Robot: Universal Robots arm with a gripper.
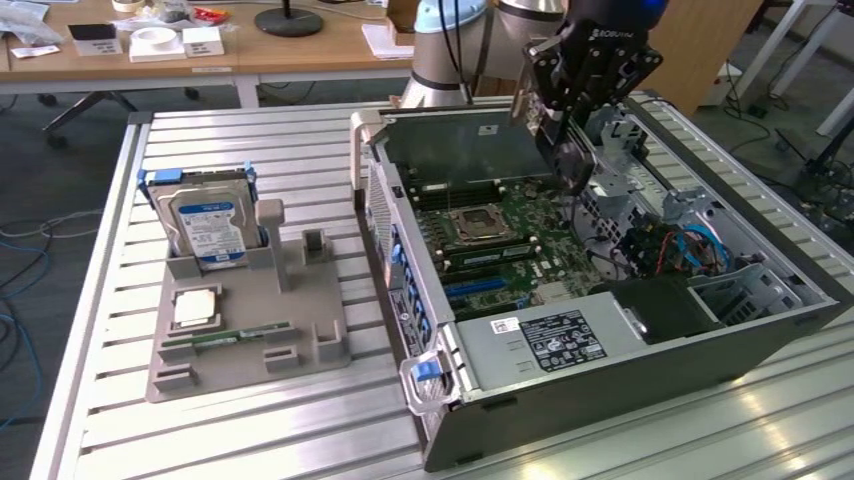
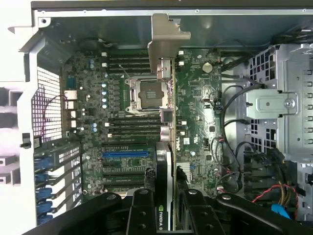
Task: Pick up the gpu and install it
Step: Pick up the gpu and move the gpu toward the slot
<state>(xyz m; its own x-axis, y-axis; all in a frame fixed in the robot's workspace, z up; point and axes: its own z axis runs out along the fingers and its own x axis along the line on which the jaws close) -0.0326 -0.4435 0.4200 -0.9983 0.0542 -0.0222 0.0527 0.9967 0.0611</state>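
A: Nearest item, exterior view?
B: One case (image 1: 587,390), open, lying on the slatted table (image 1: 267,440). One blue latch (image 1: 426,369) at its near corner. One labelled power supply (image 1: 561,340) just behind the near wall.

A: On the exterior view's left?
B: One grey tray (image 1: 240,375), beside the case and not touching it. It holds one memory stick (image 1: 240,335) lying flat, one chip (image 1: 195,308) just behind it, and one hard drive (image 1: 207,225) standing upright at the far end.

A: Deeper in the case?
B: One motherboard (image 1: 501,250) with one socket (image 1: 474,225) at its middle. One blue slot (image 2: 124,153) lies among the black ones.

A: And the task's thing?
B: One gpu (image 1: 577,165), hanging on edge above the motherboard, to the exterior view's right of the socket and not seated. Its silvery bracket (image 2: 166,36) is at the end farthest from the wrist, toward the case wall.

A: End effector?
B: One gripper (image 1: 561,120), clamped on the gpu, with black fingers (image 2: 142,215) pressed to either face.

A: Farthest?
B: One arm base (image 1: 447,50), then one wooden desk (image 1: 267,55).
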